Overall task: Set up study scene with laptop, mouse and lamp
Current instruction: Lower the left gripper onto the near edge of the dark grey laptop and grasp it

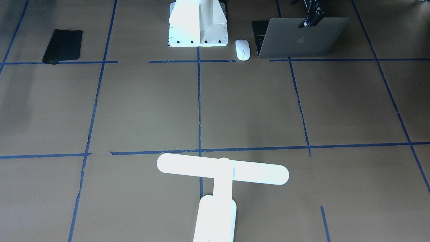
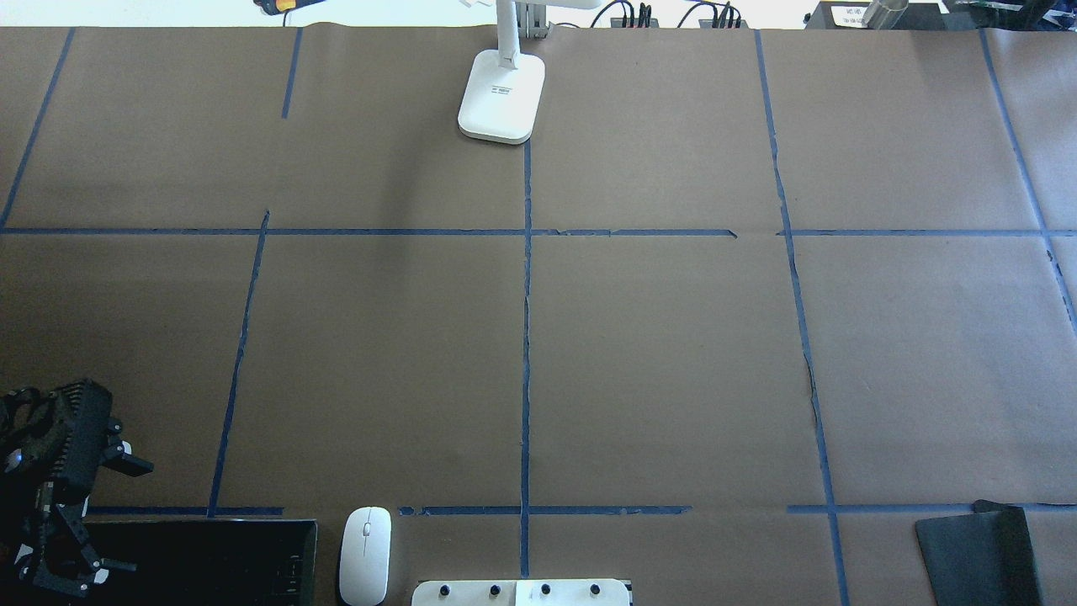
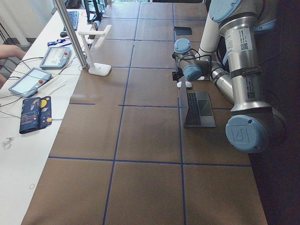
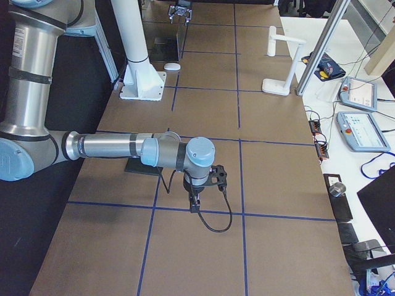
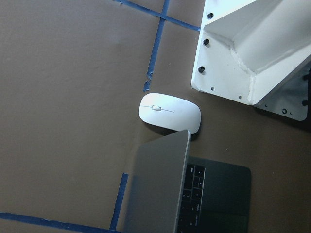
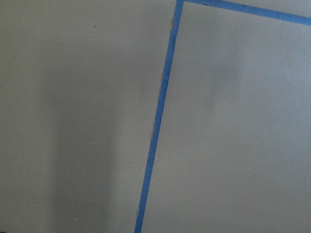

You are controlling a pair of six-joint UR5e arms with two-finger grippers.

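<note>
On counter [image 1: 134, 107]: open laptop [image 1: 302, 42], lid's top edge right at left gripper [image 1: 310, 19]; contact unclear. Just beside laptop sits mouse [image 1: 242, 49], between it and pedestal [image 1: 198, 27]. Across counter, well apart from gripper, stands lamp [image 1: 221, 171]. Beyond pedestal, on its far side from gripper, lies pad [image 1: 63, 45].

Brown-papered table [image 1: 141, 107], blue tape grid [image 1: 199, 101] — laptop [image 1: 302, 42], mouse [image 1: 242, 49], lamp [image 1: 221, 169], black pad [image 1: 63, 45], white pedestal [image 1: 198, 27]

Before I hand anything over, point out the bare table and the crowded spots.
Bare: the whole middle, between the lamp at the far edge and the mouse; also between the pedestal and the black pad. Crowded: near corner with mouse, laptop, left gripper.
</note>
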